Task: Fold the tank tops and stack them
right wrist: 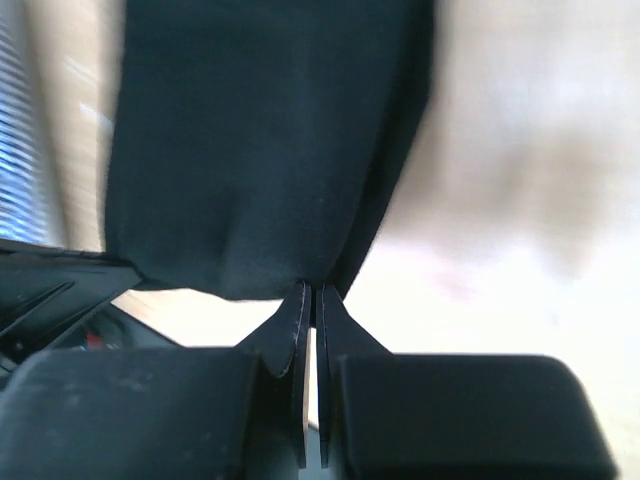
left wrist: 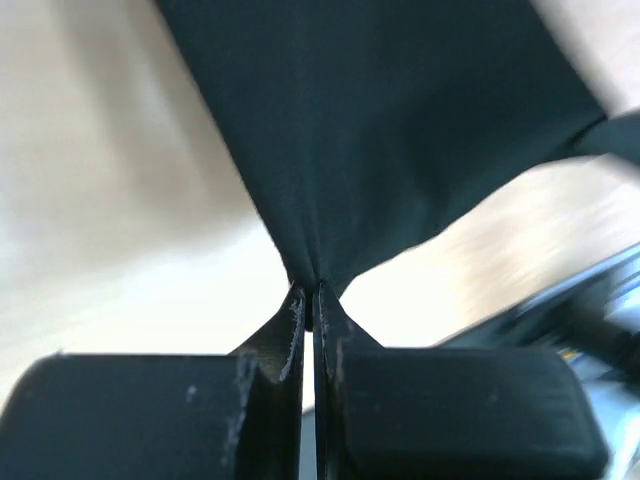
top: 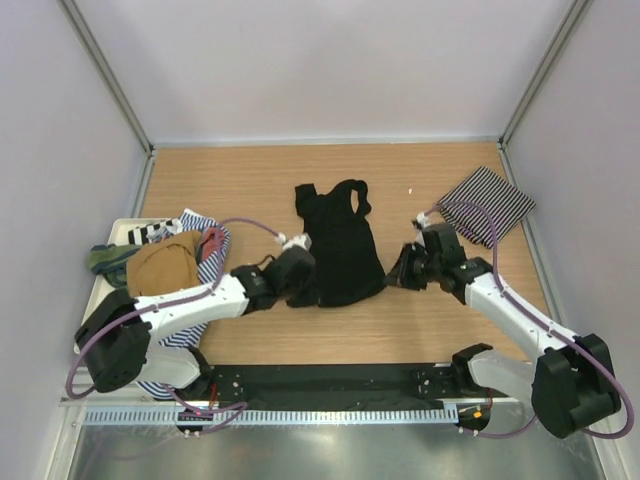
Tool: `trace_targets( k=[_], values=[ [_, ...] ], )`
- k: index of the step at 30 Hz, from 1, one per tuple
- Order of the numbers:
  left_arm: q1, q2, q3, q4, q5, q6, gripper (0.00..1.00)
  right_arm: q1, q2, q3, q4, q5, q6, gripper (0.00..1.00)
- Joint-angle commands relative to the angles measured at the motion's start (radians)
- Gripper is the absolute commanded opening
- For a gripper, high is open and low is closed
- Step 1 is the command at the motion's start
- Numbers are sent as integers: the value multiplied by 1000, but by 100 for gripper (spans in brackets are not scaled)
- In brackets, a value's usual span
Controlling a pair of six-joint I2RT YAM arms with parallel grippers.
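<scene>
The plain black tank top [top: 340, 240] lies lengthwise in the middle of the table, straps at the far end. My left gripper [top: 306, 281] is shut on its near left hem corner; the cloth [left wrist: 400, 130] runs up from the closed tips [left wrist: 310, 295]. My right gripper [top: 393, 272] is shut on the near right hem corner; the cloth [right wrist: 260, 140] hangs from its tips [right wrist: 312, 292]. A folded black-and-white striped tank top [top: 487, 204] lies at the far right. Tan [top: 165, 263], green [top: 108, 258] and blue-and-white striped [top: 205, 250] tops are piled on the left.
A white tray [top: 125, 232] at the left holds the pile of tops. Grey walls enclose the table on three sides. A black rail [top: 330, 382] with both arm bases runs along the near edge.
</scene>
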Motion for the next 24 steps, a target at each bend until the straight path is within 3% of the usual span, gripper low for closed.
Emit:
trace_targets(
  k=[1,13,24],
  values=[
    [-112,2,-168,-10,-22,-117,0,12,-52,-177,-68,-20,45,1],
    [-214,-107,-218,-82,-66,-180,0,32,-250,-206,-187,-38,66,1],
    [-226,-262,-76,-255,-71,-157,0,38,-333,-9,-345,-27,63,1]
  ],
)
